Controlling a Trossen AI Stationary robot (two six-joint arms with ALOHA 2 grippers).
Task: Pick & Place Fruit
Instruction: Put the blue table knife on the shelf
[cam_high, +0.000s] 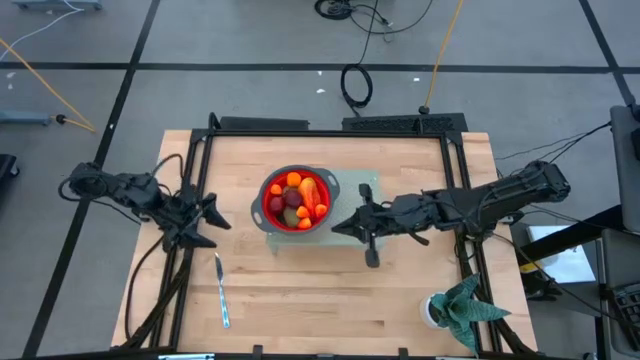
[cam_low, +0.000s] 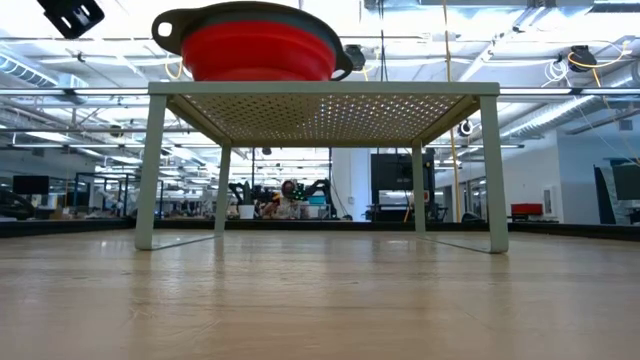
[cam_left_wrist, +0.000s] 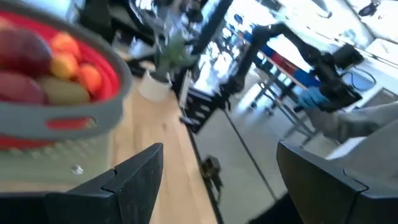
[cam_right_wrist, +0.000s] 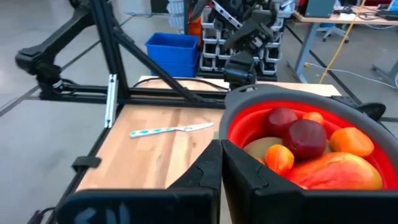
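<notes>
Wood table (cam_high: 300, 300), all fruit (cam_high: 298, 197) sits in the red bowl (cam_high: 272, 215) on a rack.
Your right gripper (cam_high: 345, 225) is pinched closed beside its rim; left gripper (cam_high: 215, 224) waits spread wide.

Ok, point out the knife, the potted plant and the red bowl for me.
knife (cam_high: 221, 291): high view, middle of the blade.
potted plant (cam_high: 466, 310): high view, on the green leaves.
red bowl (cam_low: 258, 50): low view, on its red side wall.

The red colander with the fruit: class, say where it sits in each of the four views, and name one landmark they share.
High view: red colander, table centre, between both arms.
Low view: upper left, on the perforated stand.
Left wrist view: left edge.
Right wrist view: right side, behind the shut right hand.
Shared landmark: its grey rim.
</notes>
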